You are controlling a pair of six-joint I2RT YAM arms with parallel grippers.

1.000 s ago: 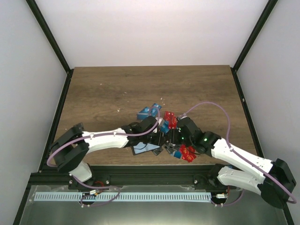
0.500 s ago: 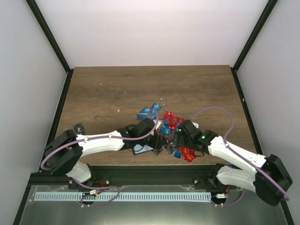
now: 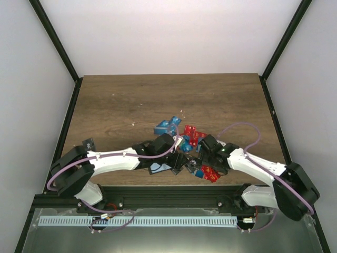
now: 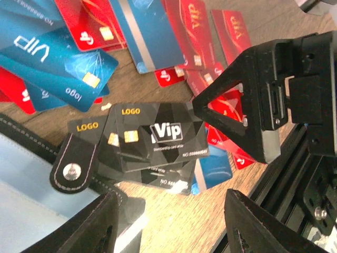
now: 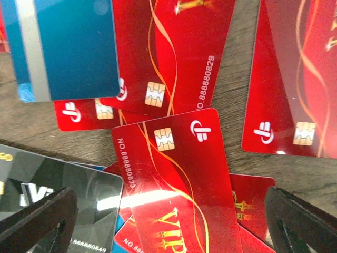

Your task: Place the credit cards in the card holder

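The credit cards [image 3: 181, 138] lie in a loose pile of red, blue and black near the table's front edge. The card holder [image 3: 159, 168] lies open at the pile's left, pale blue lining up. In the left wrist view its clasp tab [image 4: 73, 163] rests beside two black cards [image 4: 158, 138]. My left gripper [image 4: 174, 226] is open over the black cards next to the holder [image 4: 31, 203], holding nothing. My right gripper [image 5: 168, 226] stands wide open just above a red card [image 5: 174, 179], with nothing held. From above, the left gripper [image 3: 175, 159] and right gripper [image 3: 197, 158] nearly meet.
In the left wrist view the right gripper's black body [image 4: 263, 100] looms close on the right. A black frame rail [image 3: 158, 191] runs along the near edge right below the pile. Pale crumbs [image 3: 181, 112] dot the wood behind the cards.
My right gripper has opened wide and its arm has come down toward the pile. The left arm shifted slightly toward the near edge and its jaws widened a little.
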